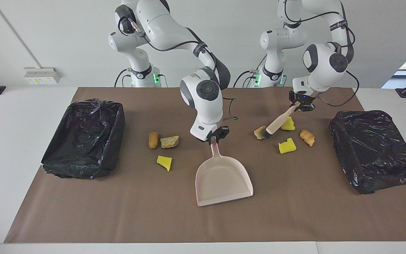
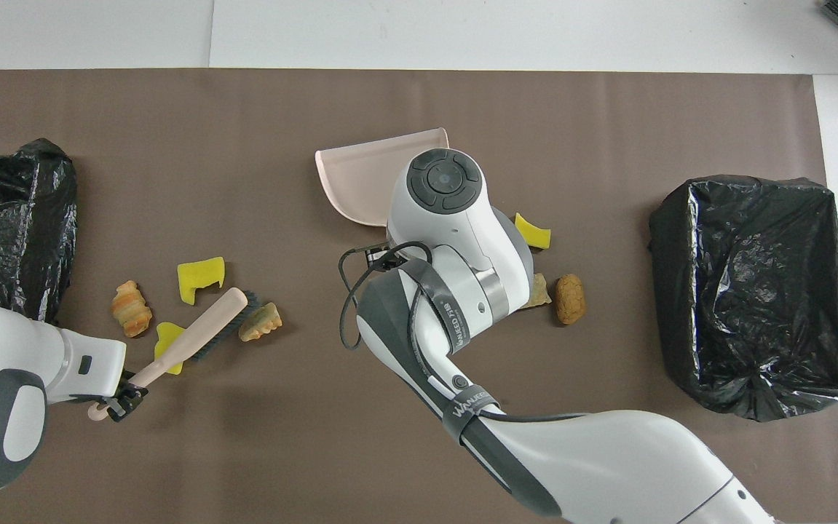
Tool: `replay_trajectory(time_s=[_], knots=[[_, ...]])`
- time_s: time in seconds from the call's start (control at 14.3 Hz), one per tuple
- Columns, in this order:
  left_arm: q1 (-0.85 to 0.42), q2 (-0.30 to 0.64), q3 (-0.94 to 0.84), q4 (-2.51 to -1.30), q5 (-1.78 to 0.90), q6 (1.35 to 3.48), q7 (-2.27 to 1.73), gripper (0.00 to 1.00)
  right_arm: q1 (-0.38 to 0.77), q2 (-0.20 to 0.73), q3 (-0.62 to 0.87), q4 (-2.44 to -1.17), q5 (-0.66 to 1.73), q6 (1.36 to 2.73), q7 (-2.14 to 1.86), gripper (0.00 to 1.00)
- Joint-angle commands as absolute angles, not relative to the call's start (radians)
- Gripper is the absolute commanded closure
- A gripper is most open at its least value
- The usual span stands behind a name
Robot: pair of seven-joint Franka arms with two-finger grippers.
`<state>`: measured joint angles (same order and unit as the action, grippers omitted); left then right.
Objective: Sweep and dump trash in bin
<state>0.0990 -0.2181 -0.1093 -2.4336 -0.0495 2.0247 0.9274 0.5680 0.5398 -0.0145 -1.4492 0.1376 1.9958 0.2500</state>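
Note:
My right gripper (image 1: 214, 138) is shut on the handle of the pale pink dustpan (image 1: 224, 180), which is mid-table, its handle end raised; the wrist hides the gripper in the overhead view, where the pan's edge (image 2: 360, 175) shows. My left gripper (image 1: 300, 105) (image 2: 116, 404) is shut on the beige brush (image 1: 280, 121) (image 2: 193, 338). Its bristles touch a tan lump (image 1: 260, 132) (image 2: 260, 322). Beside it lie two yellow sponge chunks (image 1: 288, 124) (image 1: 287, 146) and an orange-brown lump (image 1: 307, 137) (image 2: 130, 308). Toward the right arm's end lie a brown lump (image 1: 153, 140), a tan lump (image 1: 169, 141) and a yellow chunk (image 1: 164, 162).
An open bin lined with a black bag (image 1: 83, 141) (image 2: 746, 291) stands at the right arm's end of the table. A second black-bagged bin (image 1: 372, 148) (image 2: 11, 225) stands at the left arm's end. Brown paper (image 1: 203, 222) covers the table.

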Motion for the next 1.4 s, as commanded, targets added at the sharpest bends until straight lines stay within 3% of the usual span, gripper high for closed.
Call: replay_trajectory(time_s=[0.0,0.28,0.63,0.84,1.05,1.33], knots=[[0.107,-0.077,-0.104,-2.236,-0.009,1.981,0.931,1.0,0.517,0.447,-0.009,-1.482,0.147,1.949,0.06,1.0],[0.094,-0.101,-0.104,-2.145,-0.009,1.873,0.795,1.0,0.506,0.349,-0.014,-1.541,0.135,1.797,-0.249,1.0],[0.11,-0.147,-0.103,-2.157,0.005,1.802,0.421,1.0,0.52,0.223,-0.011,-1.764,0.043,1.819,-0.604,1.0],[0.13,-0.164,-0.103,-2.189,0.07,1.815,0.222,1.0,0.522,0.161,-0.009,-1.905,0.04,1.926,-0.823,1.0],[0.164,-0.16,-0.103,-2.223,0.124,1.842,0.059,1.0,0.549,0.137,-0.009,-1.93,0.014,1.895,-0.934,1.0],[0.192,-0.146,-0.104,-2.29,0.126,1.939,-0.035,1.0,0.615,0.117,-0.009,-1.942,-0.09,1.846,-0.745,1.0]])
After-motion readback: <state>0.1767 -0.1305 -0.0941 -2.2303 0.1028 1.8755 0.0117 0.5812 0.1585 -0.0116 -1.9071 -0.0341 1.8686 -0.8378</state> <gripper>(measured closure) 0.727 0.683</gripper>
